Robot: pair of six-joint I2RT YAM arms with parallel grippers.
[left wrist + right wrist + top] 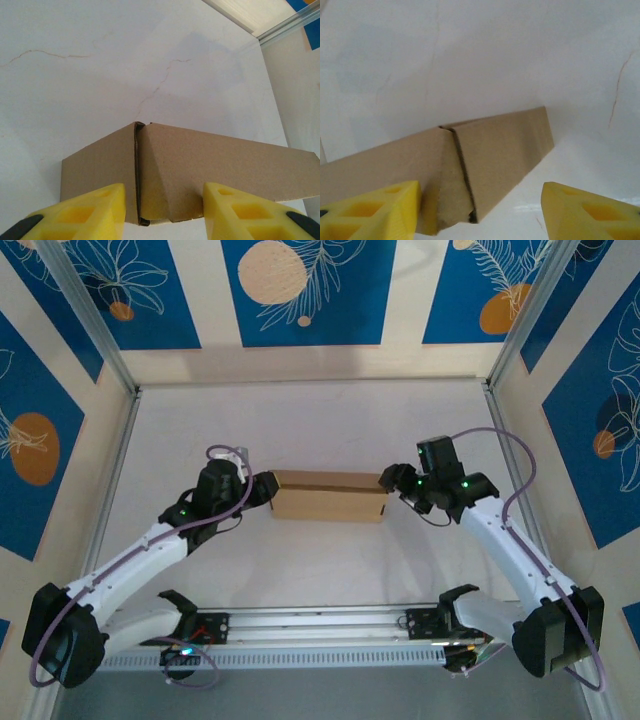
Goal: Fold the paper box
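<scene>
Left gripper (263,490): jaws partly apart, straddling the left end corner of the paper box (328,496); whether they bear on it cannot be told. Box: folded shut, lying mid-table (320,420) between the arms. Right gripper (388,480): jaws wide apart at the right end, one finger (395,200) beside the cardboard, the other clear.

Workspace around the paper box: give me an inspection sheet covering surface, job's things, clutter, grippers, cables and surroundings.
Surface: white table with faint hairline marks.
Job's things: paper box folded up into a long block, lying mid-table.
Clutter: nothing seen.
Grippers: left gripper at the box's left end, right gripper at its right end; both with jaws apart, nothing clamped.
Cables: left cable and right cable, purple, loop above their arms, off the box.
Surroundings: blue-and-cream patterned walls, aluminium frame posts.
</scene>
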